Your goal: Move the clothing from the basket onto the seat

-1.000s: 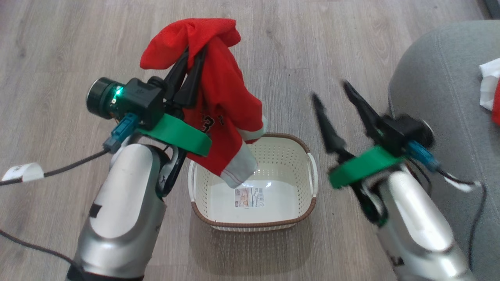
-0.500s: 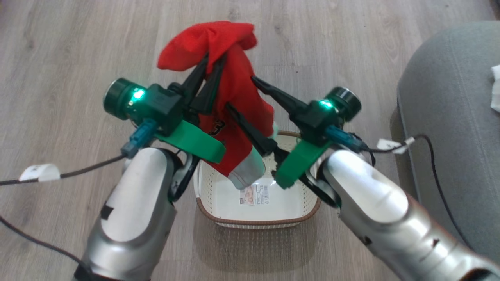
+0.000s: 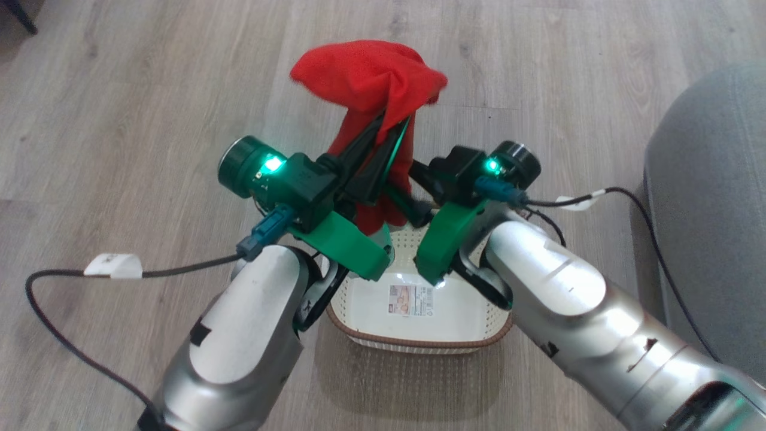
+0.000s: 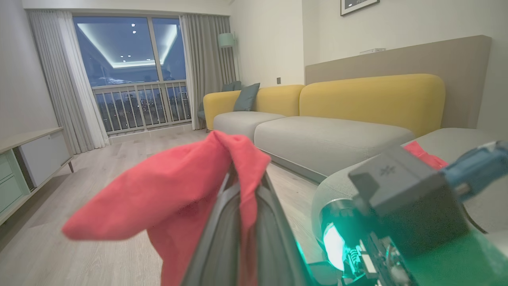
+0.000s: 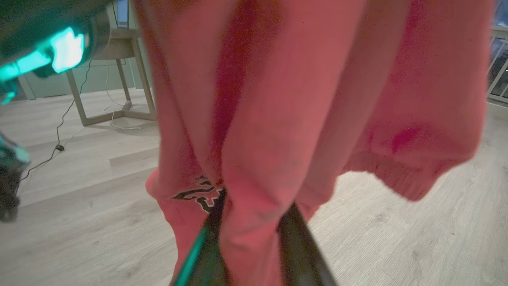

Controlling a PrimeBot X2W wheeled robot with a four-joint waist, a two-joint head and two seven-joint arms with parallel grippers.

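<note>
Your red garment (image 3: pixel 368 78) hangs above the cream basket (image 3: pixel 419 345), clamped tight in the left tool (image 3: pixel 392 123). The right tool (image 5: pixel 254 202) has its fingers on either side of a lower fold; you cannot tell whether it pinches. The basket sits on pale wood-plank floor (image 3: pixel 149 120), with the grey-green seat (image 3: pixel 706 209) to its right. Beyond the basket stand a yellow-backed sofa (image 4: pixel 369 95) and a curtained balcony window (image 4: pixel 131 79).

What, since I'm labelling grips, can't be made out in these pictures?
Right hand: right wrist view, red garment fills the gap between its fingers; pinched or not, unclear.
Garment's lower end: head view, hidden behind both arms.
Basket: head view, far half covered by the arms.
Seat: head view, cut off by the right edge.
</note>
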